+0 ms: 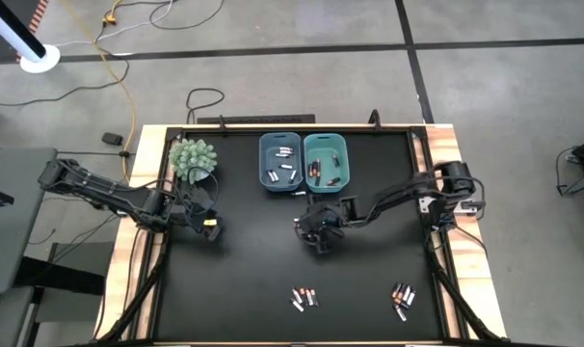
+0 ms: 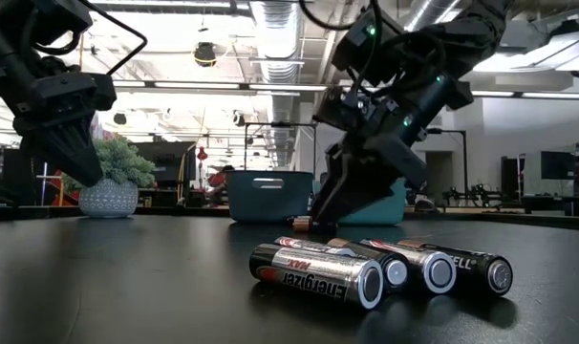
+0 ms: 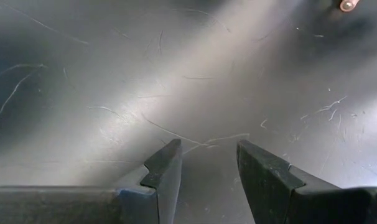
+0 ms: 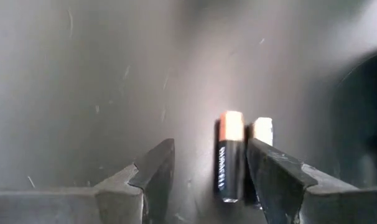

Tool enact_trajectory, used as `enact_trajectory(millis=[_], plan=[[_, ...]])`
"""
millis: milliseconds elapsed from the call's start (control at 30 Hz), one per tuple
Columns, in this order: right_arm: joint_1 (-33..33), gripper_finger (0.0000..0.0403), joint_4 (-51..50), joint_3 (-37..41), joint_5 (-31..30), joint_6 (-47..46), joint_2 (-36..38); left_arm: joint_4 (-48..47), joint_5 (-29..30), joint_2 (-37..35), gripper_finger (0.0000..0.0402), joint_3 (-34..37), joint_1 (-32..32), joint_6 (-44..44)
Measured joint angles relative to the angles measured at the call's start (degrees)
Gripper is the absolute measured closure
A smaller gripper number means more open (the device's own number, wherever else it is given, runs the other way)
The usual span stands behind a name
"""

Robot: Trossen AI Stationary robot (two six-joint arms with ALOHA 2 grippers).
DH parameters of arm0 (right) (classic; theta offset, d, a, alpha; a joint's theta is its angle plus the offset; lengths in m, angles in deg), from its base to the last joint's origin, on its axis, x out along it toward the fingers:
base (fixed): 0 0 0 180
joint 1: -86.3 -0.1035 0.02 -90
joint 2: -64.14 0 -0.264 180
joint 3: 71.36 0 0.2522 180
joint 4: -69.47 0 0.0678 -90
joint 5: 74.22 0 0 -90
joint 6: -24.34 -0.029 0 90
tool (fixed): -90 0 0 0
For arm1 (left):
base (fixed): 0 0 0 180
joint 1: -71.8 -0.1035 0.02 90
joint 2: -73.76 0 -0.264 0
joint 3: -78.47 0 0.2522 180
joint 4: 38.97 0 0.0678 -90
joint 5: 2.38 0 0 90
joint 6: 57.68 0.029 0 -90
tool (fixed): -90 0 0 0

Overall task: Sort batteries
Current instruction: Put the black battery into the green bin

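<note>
several batteries already lie in the two bins at the upper middle of the high view: pale ones in the blue bin [image 1: 278,160], darker copper-ended ones in the teal bin [image 1: 328,159], so sorting looks partly done.

two loose clusters are left on the black table [image 1: 244,270], both near the lower edge of the high view: one group [image 1: 304,297] at lower centre, another group [image 1: 402,298] at lower right. a rough handful in each; exact count too small to tell. in the low view four batteries [image 2: 385,268] lie side by side in the foreground.

right gripper [image 1: 318,234] is low over the mat at frame centre, just below the bins. its wrist view shows fingers parted moderately, nothing clamped; a copper-top battery [image 4: 229,155] lies on the mat between them, close against one finger, with a pale battery [image 4: 262,132] touching it on the far side. judgement: a pick is being lined up on this pair, not yet gripped.

left gripper [image 1: 207,225] waits at centre-left, beside the potted plant [image 1: 194,157]. its fingers stand narrowly apart over bare mat, holding nothing.

judgement: somewhere around the midpoint; both lower clusters and the pair under the right gripper are unsorted.
</note>
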Motion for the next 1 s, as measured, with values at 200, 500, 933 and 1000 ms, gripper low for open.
enact_trajectory(millis=[200, 500, 933, 1000], plan=[[0.00, 0.0185, 0.20, 0.00, 0.14, -2.23, -0.77, -0.04, 0.66, 0.00, 0.0253, 0.00, -0.01, 0.02], [-0.01, 0.0197, -1.86, -0.13, 0.25, -2.47, -1.63, -0.06, 0.84, 0.02, 0.0253, 0.00, -0.01, 1.35], [-2.34, 0.0322, -0.50, -0.16, 0.02, -6.33, -4.95, -0.28, 1.03, 0.00, 0.0253, 0.00, -0.01, 1.38], [-2.37, 0.0343, -0.46, -0.15, 0.01, -6.31, -4.91, -0.34, 1.03, 0.02, 0.0253, 0.00, -0.01, 1.38]])
